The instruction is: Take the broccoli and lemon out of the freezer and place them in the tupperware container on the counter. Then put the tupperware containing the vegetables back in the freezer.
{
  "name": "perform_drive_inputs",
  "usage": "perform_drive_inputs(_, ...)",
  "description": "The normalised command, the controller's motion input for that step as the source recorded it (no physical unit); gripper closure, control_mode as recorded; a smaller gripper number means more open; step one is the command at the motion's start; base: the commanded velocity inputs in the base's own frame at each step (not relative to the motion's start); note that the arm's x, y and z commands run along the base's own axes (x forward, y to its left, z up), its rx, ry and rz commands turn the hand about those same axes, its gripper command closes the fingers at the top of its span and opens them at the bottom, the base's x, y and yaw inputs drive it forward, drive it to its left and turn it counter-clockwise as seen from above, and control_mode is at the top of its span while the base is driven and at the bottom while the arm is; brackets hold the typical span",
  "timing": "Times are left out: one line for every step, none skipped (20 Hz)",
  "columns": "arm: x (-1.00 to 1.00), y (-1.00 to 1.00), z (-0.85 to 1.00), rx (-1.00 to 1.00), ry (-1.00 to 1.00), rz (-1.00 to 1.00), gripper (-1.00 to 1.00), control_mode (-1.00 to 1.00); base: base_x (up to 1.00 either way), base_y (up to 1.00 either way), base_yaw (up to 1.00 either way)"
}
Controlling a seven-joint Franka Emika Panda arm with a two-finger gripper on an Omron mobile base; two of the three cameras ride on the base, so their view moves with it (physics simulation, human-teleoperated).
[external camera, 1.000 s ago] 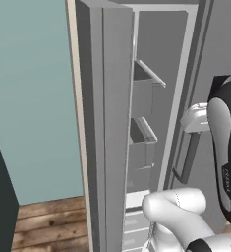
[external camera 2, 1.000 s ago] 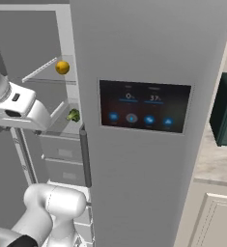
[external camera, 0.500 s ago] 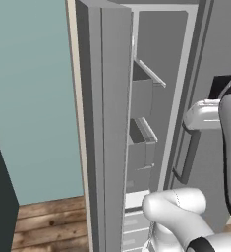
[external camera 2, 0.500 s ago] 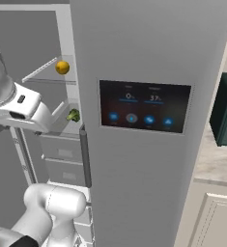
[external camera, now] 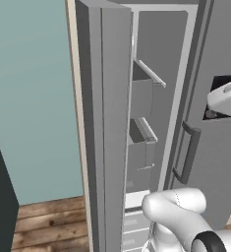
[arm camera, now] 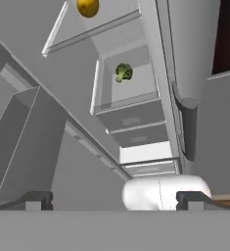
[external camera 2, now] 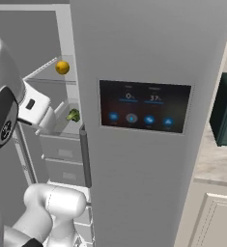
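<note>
End effector (arm camera: 114, 200), fingers spread wide and holding nothing, faces the open freezer (external camera 2: 148, 72), well short of the broccoli (arm camera: 123, 72) and lemon (arm camera: 87, 7).

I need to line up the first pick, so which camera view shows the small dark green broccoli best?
The hand view: the small dark green lumpy broccoli lies unobstructed on a grey freezer shelf, below the bright yellow lemon. The right base view shows the broccoli smaller, tucked between the arm and the closed door's edge. The left base view looks at the open door's bins instead.

Freezer (external camera 2: 148, 58) left door open, interior reachable
Door bins (external camera: 141, 147) flank left; shut right door's handle (arm camera: 189, 127) edges the gap; broccoli (arm camera: 123, 72) shelf unobstructed
</note>
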Motion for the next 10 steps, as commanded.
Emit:
perform_drive_inputs(0.04,0.1,0.26,0.16,-0.23,0.0,-1.0,-1.0,0.0,0.0,0.0)
perform_drive_inputs(0.1,0.14,0.21,0.15,-0.23,0.0,-1.0,-1.0,0.0,0.0,0.0)
perform_drive_inputs(0.16,0.17,0.17,0.13,-0.22,0.0,-1.0,-1.0,0.0,0.0,0.0)
perform_drive_inputs(0.22,0.19,0.17,0.13,-0.21,0.0,-1.0,-1.0,0.0,0.0,0.0)
perform_drive_inputs(0.3,0.16,0.18,0.11,-0.21,0.0,-1.0,-1.0,0.0,0.0,0.0)
perform_drive_inputs(0.39,0.11,0.21,0.12,-0.16,0.0,-1.0,-1.0,0.0,0.0,0.0)
perform_drive_inputs(0.41,0.08,0.21,0.12,-0.13,0.0,-1.0,-1.0,0.0,0.0,0.0)
perform_drive_inputs(0.47,0.09,0.23,0.11,-0.11,0.0,-1.0,-1.0,0.0,0.0,0.0)
perform_drive_inputs(0.46,0.09,0.21,0.1,-0.1,0.0,-1.0,-1.0,0.0,0.0,0.0)
perform_drive_inputs(0.5,0.14,0.2,0.07,-0.07,0.0,-1.0,-1.0,0.0,0.0,0.0)
